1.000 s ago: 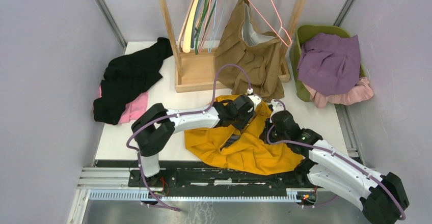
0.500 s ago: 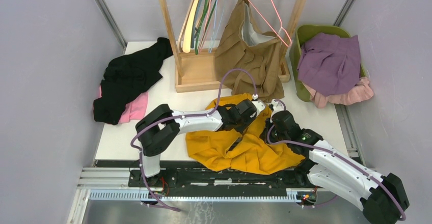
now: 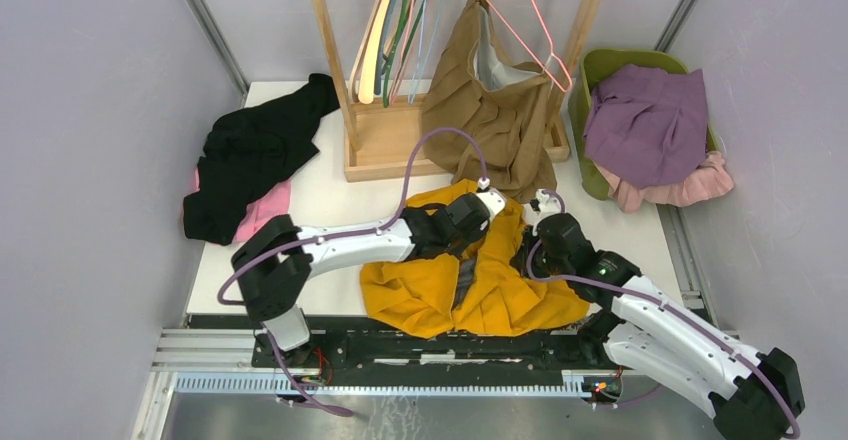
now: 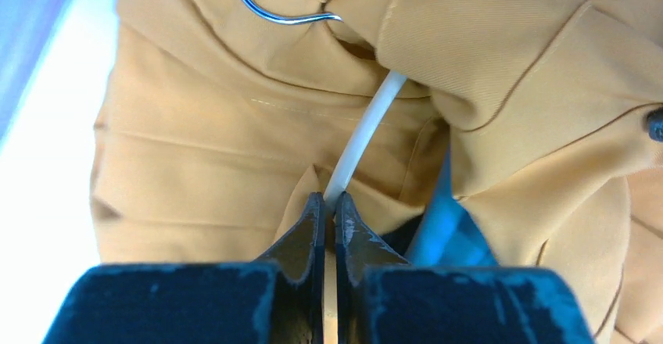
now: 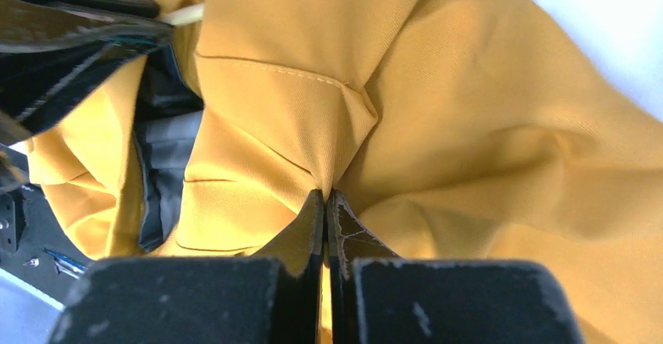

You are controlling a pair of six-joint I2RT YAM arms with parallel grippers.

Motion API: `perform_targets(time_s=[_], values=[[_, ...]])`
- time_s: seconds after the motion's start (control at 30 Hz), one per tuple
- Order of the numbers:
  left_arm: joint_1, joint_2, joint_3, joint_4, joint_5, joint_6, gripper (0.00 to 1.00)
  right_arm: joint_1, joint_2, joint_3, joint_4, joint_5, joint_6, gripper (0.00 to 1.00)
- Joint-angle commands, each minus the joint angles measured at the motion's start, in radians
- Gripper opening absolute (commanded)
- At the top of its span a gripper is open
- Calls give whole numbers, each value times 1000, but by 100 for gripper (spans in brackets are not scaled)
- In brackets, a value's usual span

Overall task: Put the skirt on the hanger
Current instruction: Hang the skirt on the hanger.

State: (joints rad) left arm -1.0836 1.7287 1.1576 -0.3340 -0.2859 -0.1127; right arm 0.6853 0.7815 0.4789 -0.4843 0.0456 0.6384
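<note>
The mustard skirt (image 3: 480,295) lay crumpled on the desk (image 3: 330,195) near its front edge, between the two arms. It looked soft, light and floppy, likely to sag and slide unless taken at the firmer stitched waistband. The left arm stretched low across the cloth, its end effector (image 4: 329,202) pinching the thin white hanger (image 4: 365,137) among the folds. The right end effector (image 5: 324,195) pinched a ridge of fabric.

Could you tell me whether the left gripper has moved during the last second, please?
Yes: in the top view the left gripper has shifted slightly left and away from the arm bases, toward the wooden rack.
</note>
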Motion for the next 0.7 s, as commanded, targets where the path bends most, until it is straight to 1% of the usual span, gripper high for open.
perform_targets(time_s=[0.0,0.17,0.3,0.4,0.47,0.57,0.67], values=[[18,-148,-6,-4,-149,-18,3,4,-16,50,-52,14,-17,1],[19,-250,-19,-23,-187,-23,3,3,-2,59,-46,20,-20,1],[20,-303,-33,-27,-205,-28,3,4,12,56,-31,22,-16,1],[22,-294,-29,-37,-154,-34,4,3,10,48,-22,15,-9,1],[22,-266,-32,-22,-98,-35,6,3,10,41,-18,13,-5,1],[21,-230,-34,23,-66,-25,9,4,7,31,-13,10,-2,1],[20,-192,-17,62,-54,-3,17,4,6,25,-12,11,-3,1]])
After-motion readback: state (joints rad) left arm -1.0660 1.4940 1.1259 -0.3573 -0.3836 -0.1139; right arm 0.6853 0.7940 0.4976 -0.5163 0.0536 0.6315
